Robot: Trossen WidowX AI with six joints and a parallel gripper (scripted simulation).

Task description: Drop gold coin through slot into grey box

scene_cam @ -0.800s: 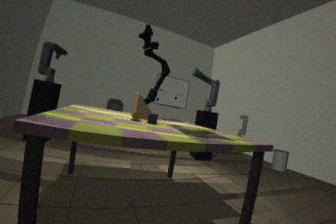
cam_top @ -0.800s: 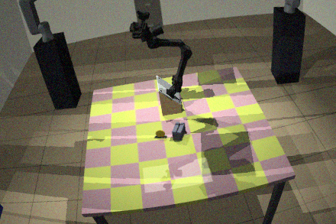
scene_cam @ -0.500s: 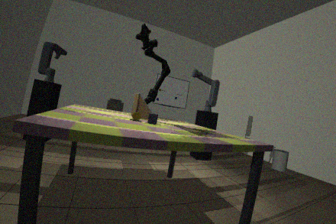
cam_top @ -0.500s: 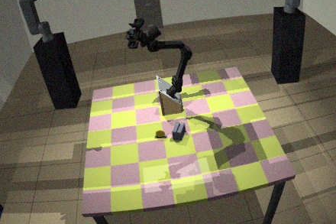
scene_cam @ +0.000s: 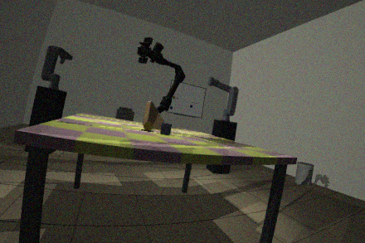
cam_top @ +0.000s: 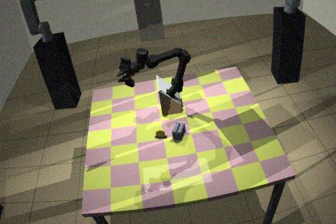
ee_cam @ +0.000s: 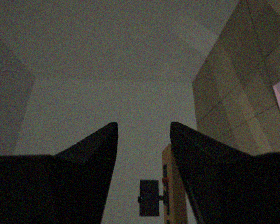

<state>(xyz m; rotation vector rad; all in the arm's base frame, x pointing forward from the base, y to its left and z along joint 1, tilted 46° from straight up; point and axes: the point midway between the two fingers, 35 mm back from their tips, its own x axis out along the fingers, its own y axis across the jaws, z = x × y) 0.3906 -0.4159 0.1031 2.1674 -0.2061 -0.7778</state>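
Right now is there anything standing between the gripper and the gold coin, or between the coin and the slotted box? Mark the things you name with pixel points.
Nothing visible stands between the raised gripper (cam_top: 125, 73) (scene_cam: 145, 51) and the coin (cam_top: 160, 133), or between the coin and the box (cam_top: 179, 131) (scene_cam: 166, 129).

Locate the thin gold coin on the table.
In the top view, the thin gold coin stands just left of the small grey slotted box, in front of the brown-and-white angled panel.
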